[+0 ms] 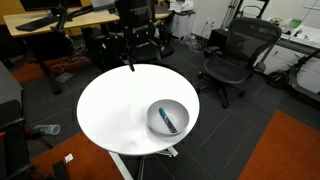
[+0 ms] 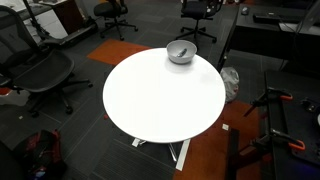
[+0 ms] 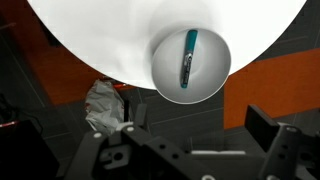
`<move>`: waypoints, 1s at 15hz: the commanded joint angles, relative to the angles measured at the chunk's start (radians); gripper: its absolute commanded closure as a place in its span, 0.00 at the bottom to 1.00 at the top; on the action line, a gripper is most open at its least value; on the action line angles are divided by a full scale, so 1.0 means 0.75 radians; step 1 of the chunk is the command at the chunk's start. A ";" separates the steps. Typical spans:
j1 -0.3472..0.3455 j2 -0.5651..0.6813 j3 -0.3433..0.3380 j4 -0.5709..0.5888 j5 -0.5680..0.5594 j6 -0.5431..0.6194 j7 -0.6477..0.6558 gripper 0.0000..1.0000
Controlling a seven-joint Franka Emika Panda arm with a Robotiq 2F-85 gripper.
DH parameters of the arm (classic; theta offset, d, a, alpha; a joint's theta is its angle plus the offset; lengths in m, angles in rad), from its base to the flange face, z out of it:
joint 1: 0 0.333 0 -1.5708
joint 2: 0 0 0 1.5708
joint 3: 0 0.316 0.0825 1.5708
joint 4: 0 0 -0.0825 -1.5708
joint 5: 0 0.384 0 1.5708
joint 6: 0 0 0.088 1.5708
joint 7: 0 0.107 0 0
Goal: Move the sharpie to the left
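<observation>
The sharpie (image 1: 169, 121), a dark pen with a teal part, lies inside the grey bowl (image 1: 155, 112) near the edge of the round white table (image 1: 115, 110). In the wrist view the sharpie (image 3: 189, 57) lies along the middle of the bowl (image 3: 165, 72). In an exterior view the bowl (image 2: 181, 52) stands at the table's far edge, and the pen can be seen lying in it. My gripper (image 1: 130, 62) hangs above the table's far edge, well away from the bowl. In the wrist view its fingers (image 3: 197, 120) stand wide apart and empty.
Black office chairs (image 1: 236, 55) (image 2: 40, 70) and desks (image 1: 60, 18) ring the table. A white crumpled bag (image 3: 103, 105) lies on the floor by the table. Orange carpet (image 1: 285, 150) lies beside it. The table (image 2: 160, 100) carries only the bowl.
</observation>
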State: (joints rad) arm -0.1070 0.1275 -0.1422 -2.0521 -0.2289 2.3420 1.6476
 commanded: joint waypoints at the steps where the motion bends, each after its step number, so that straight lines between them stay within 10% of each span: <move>1: -0.001 0.075 -0.037 0.014 0.011 0.083 0.067 0.00; 15: 0.006 0.375 -0.100 0.066 0.121 0.315 -0.018 0.00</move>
State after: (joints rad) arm -0.1085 0.3584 -0.2039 -2.0412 -0.1782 2.5535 1.6680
